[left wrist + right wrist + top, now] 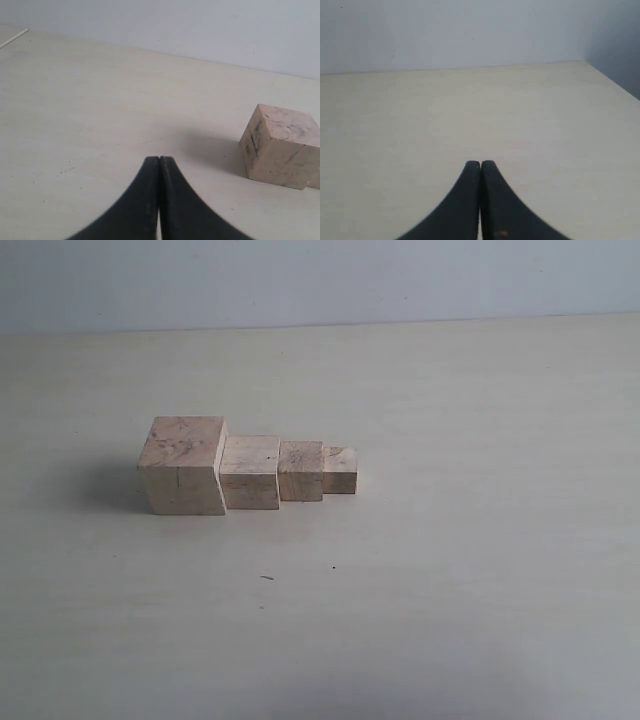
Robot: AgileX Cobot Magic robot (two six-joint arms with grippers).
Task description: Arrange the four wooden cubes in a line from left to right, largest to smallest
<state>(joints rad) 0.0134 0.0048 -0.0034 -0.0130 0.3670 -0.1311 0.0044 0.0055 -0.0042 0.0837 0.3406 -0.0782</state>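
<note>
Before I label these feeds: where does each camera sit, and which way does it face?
Exterior: off the arms, looking down aslant at the table and row of four cubes; no robot part shows.
Left wrist: low over the table, facing the wall past its shut jaws; the largest cube stands aside.
Right wrist: likewise, past shut jaws; only table and wall.
Shared: the largest cube, in exterior and left wrist.

Pale wooden cubes (pixel 250 472), touching row, largest leftmost, smallest rightmost
</note>
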